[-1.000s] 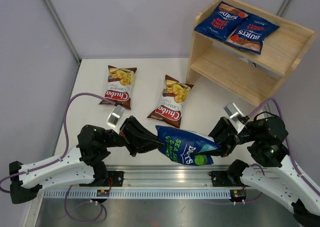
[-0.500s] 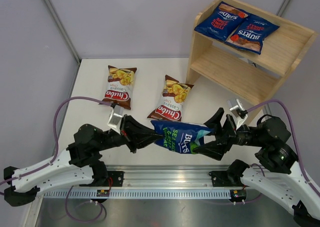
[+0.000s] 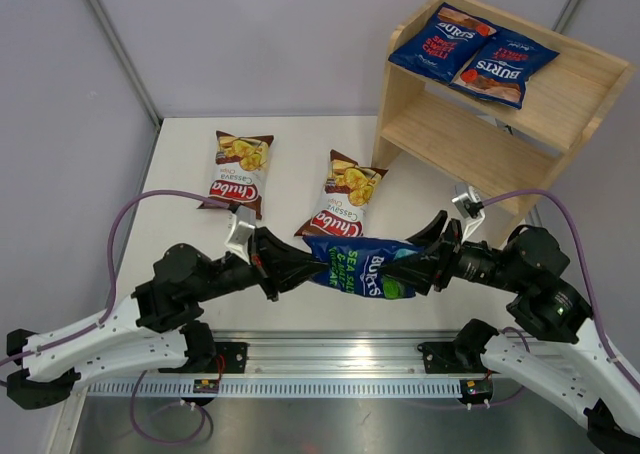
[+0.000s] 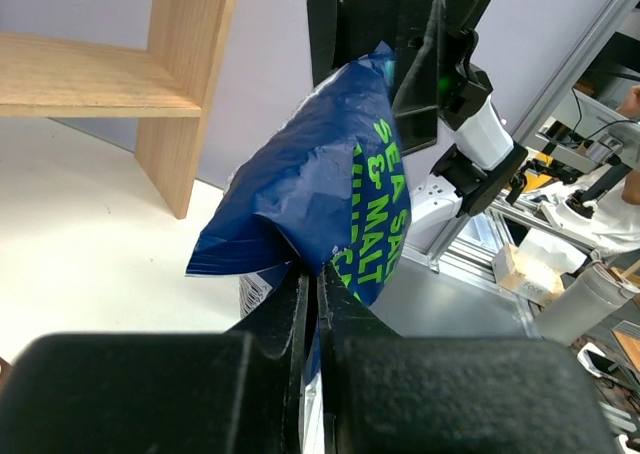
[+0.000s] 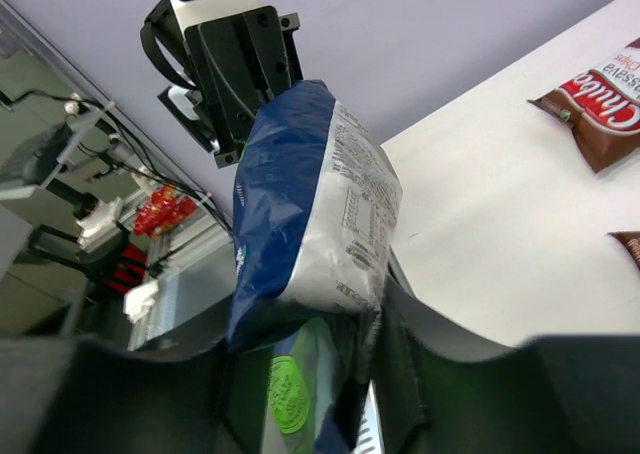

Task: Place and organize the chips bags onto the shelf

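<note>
**Green Burts bag hanging between both grippers at the near edge of the table**

The green Burts bag [image 3: 362, 269] is hanging in the air above the near edge of the white table [image 3: 290, 144]. It is stretched roughly sideways between the two arms, with its "Sea Salt & Malt" lettering facing up toward the top camera.

The left gripper [image 3: 310, 266] is clamping the bag's left end. In the left wrist view its fingers [image 4: 300, 284] are pressing tight together on the crumpled blue foil. The rest of the bag [image 4: 340, 194] is rising away from them toward the other arm.

The right gripper [image 3: 405, 271] is sitting at the bag's opposite end with its fingers spread, one on each side of the foil. In the right wrist view the bag [image 5: 310, 204] is filling the gap between them. I cannot tell whether the fingers are pressing on the bag or only bracketing it.

Just beyond the held bag, the right Chuba bag [image 3: 345, 204] is lying flat on the table, its near end close under the blue foil. The left Chuba bag [image 3: 240, 172] is lying flat farther left, apart from it.

The wooden shelf [image 3: 450, 144] is standing at the far right corner of the table. On its top tier the left red Burts bag [image 3: 437, 42] and the right red Burts bag [image 3: 503, 66] are lying side by side, their edges touching or slightly overlapping.
</note>
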`<state>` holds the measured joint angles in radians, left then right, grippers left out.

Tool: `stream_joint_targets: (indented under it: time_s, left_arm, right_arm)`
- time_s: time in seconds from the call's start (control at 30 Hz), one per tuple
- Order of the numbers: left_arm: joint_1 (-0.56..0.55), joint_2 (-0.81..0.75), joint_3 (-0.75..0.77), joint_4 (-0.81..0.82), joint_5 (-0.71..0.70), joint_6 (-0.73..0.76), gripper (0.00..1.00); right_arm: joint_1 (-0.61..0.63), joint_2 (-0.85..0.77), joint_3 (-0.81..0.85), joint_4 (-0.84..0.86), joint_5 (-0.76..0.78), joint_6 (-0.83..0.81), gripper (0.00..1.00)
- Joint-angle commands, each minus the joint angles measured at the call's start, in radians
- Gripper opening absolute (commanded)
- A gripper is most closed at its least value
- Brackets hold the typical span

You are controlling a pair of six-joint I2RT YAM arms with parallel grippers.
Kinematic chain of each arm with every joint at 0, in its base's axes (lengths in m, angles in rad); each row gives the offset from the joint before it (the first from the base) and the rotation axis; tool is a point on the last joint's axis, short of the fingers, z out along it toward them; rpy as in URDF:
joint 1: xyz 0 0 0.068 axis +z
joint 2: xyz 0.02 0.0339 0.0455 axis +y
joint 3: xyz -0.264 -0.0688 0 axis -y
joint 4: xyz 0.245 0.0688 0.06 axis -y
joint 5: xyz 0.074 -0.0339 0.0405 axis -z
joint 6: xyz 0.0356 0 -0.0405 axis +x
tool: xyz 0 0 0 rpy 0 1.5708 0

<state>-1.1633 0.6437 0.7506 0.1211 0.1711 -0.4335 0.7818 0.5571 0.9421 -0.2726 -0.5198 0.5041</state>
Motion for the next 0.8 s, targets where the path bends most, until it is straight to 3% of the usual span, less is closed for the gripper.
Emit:
stream_joint_targets:
  time_s: [0.0,0.13,0.3,0.4,0.67,0.73,0.77]
  left_arm:
    - [-0.007,0.014,0.055,0.003,0.008,0.033,0.0]
    - [-0.007,-0.01,0.072,-0.057,0.033,0.07,0.0]
    - [-0.007,-0.058,0.104,-0.162,0.025,0.125,0.0]
    - [-0.007,-0.056,0.137,-0.215,0.018,0.131,0.0]
    - [-0.007,-0.019,0.128,-0.156,0.096,0.096,0.0]
    - [-0.009,-0.01,0.127,-0.155,0.093,0.095,0.0]
    - [-0.007,-0.007,0.127,-0.156,0.091,0.093,0.01]
  right_arm:
    - [0.004,0.009,0.003,0.052,0.035,0.004,0.42]
    - [0.004,-0.006,0.03,-0.014,0.056,-0.032,0.28]
    - [0.004,-0.055,0.056,-0.105,0.043,-0.032,0.21]
    - [0.004,-0.068,0.058,-0.123,0.017,-0.013,0.11]
    - [0.004,-0.074,0.046,-0.07,0.003,0.04,0.18]
    - [0.004,-0.072,0.049,-0.068,0.02,0.056,0.14]
    - [0.004,-0.072,0.049,-0.063,0.027,0.057,0.07]
